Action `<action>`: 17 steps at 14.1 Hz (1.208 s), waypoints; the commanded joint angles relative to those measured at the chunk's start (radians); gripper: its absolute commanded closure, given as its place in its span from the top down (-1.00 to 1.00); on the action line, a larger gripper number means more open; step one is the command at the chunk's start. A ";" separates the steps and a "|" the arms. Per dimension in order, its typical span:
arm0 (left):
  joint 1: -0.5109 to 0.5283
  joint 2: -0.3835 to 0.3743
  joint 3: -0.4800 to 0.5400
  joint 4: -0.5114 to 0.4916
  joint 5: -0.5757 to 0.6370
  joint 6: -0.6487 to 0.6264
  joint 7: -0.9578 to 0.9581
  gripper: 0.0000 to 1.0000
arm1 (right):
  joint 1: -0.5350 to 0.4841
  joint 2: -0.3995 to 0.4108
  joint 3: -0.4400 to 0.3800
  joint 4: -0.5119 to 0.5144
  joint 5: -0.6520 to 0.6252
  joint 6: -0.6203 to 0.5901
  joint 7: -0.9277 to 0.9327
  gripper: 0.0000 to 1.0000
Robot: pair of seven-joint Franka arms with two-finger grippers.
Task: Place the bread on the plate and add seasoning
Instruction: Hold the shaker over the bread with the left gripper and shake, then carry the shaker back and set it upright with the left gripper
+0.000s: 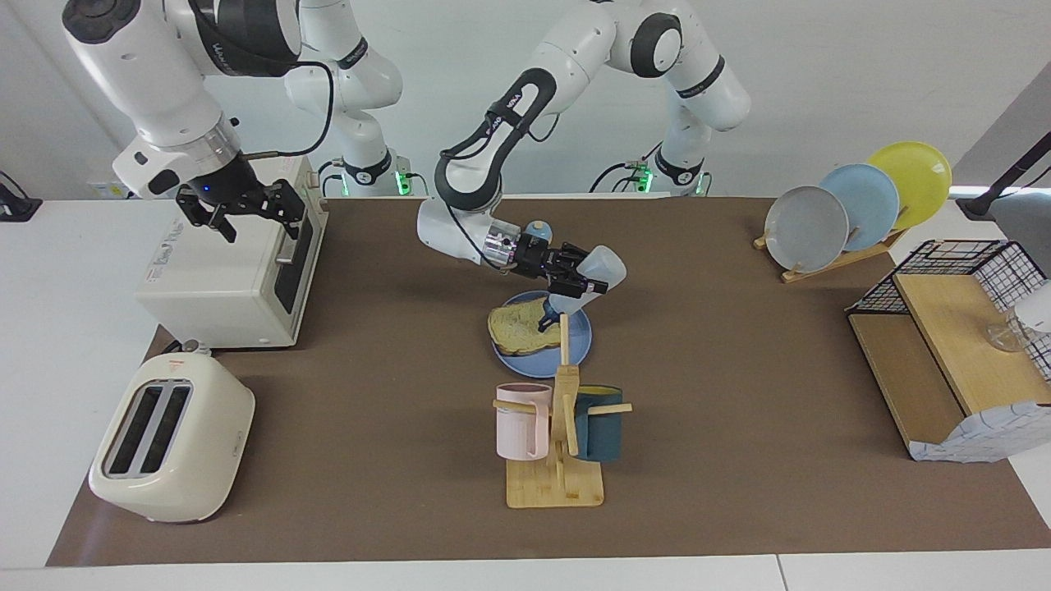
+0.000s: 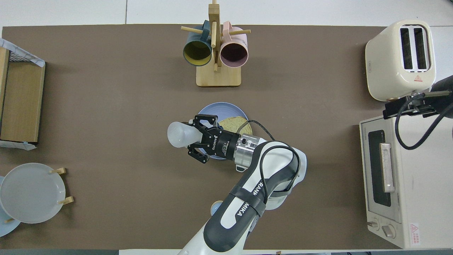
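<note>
Starting at the right arm's end of the table and taking the blue plate (image 1: 576,349) at mid-table as my landmark, my right gripper (image 1: 238,212) waits high over the white toaster oven (image 1: 226,283), well apart from the plate, jaws spread and holding nothing.

At the plate itself, the bread (image 1: 521,328) lies flat on it, on the half toward the right arm's end.

Above the plate, my left gripper (image 1: 579,275) reaches in sideways and is clamped around the seasoning bottle (image 1: 593,275). The bottle is tipped cap-down: its pale base points up and away toward the left arm's end, and its dark cap (image 1: 546,318) points down at the bread's edge. So the bottle's long axis slants from above the plate's rim down toward the toast; whether the cap is clear of it or touching it, I cannot tell.

I judge the next move to be turning the bottle upright and carrying it away. The left arm is the nearer one and already holds the bottle.
</note>
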 commanded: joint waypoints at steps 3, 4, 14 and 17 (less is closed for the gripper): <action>0.114 -0.187 0.004 -0.014 -0.109 0.050 -0.017 -1.00 | -0.011 -0.022 0.009 -0.025 0.000 0.011 0.012 1.00; 0.138 -0.215 0.005 -0.015 -0.137 0.054 -0.056 -1.00 | -0.013 -0.022 0.009 -0.025 0.000 0.011 0.012 1.00; 0.473 -0.589 0.005 -0.251 -0.507 0.667 -0.443 -1.00 | -0.011 -0.021 0.009 -0.025 0.000 0.011 0.012 1.00; 0.536 -0.632 0.005 -0.406 -0.513 0.996 -0.661 -1.00 | -0.011 -0.022 0.009 -0.025 0.000 0.011 0.012 1.00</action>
